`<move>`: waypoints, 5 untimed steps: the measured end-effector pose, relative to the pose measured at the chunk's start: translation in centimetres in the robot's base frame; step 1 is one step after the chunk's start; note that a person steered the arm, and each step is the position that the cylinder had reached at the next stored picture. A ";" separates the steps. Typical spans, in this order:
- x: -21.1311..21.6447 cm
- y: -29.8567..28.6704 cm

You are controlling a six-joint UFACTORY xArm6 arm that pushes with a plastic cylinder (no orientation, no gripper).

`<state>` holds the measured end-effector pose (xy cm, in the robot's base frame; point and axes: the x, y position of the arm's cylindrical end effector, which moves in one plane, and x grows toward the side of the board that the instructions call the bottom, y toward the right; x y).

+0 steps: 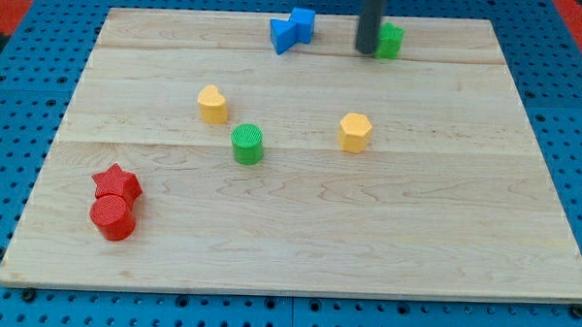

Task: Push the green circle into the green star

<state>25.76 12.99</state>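
Note:
The green circle (247, 144) stands a little left of the board's middle. The green star (389, 40) sits near the view's top, right of centre, partly hidden by the rod. My tip (367, 51) rests at the star's left side, touching or nearly touching it. The tip is far from the green circle, up and to the right of it.
Two blue blocks (292, 31) sit together at the top, left of the rod. A yellow heart-like block (213, 103) lies up-left of the green circle. A yellow hexagon (354, 132) lies to its right. A red star (117, 184) and red circle (112, 216) sit at lower left.

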 end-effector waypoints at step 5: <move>19.2 -22.2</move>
<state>44.92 -9.25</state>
